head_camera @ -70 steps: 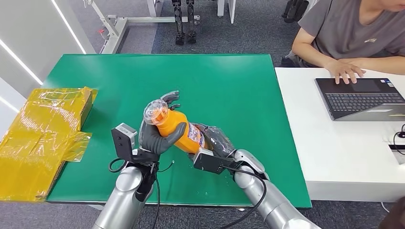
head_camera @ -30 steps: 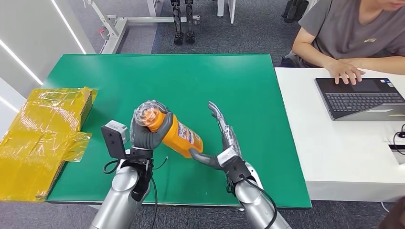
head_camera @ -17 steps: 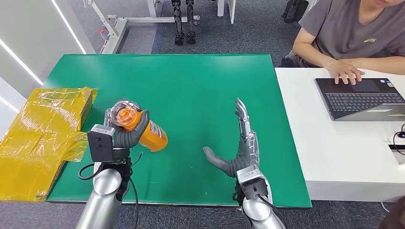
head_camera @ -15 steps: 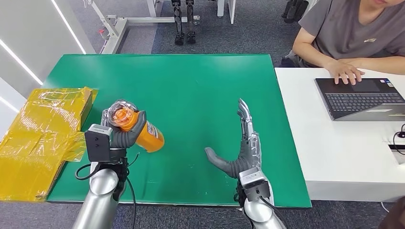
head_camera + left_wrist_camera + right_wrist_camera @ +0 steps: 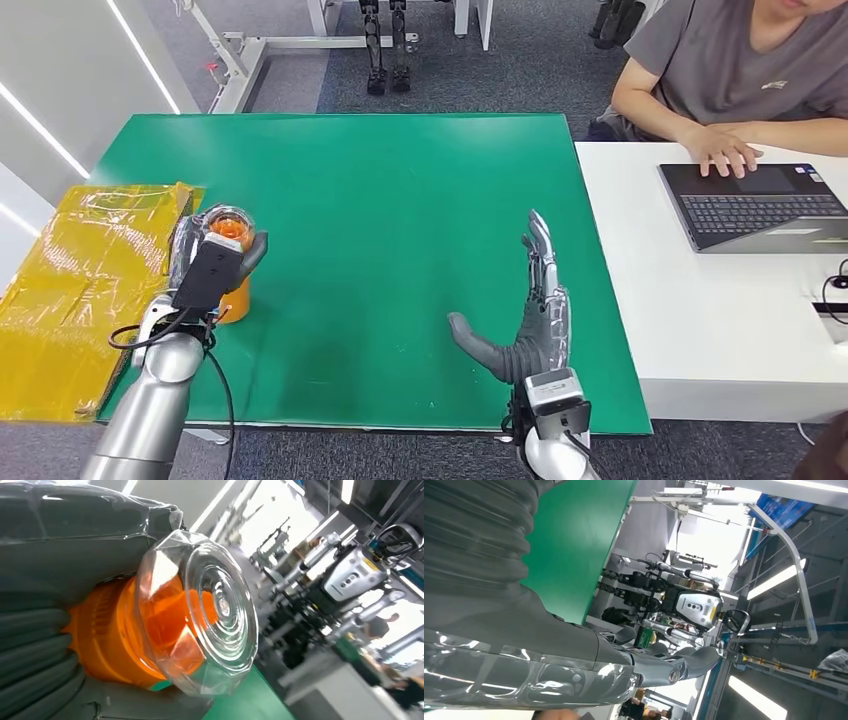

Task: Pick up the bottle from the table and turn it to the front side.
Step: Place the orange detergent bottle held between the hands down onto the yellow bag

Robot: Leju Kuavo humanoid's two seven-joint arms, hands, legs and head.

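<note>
Orange clear-capped bottle [image 5: 232,262] upright held above table [image 5: 400,180]

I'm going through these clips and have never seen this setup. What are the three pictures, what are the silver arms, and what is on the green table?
It is a humanoid robot with two arms. One picture looks down from its head; the other two come from cameras at its wrists. The left hand grips an orange bottle with a clear cap, upright above the green table's left side. The right hand is open and holds nothing. Yellow wrapped boxes lie on the table's left side. A person works at a laptop on a white desk.
</note>
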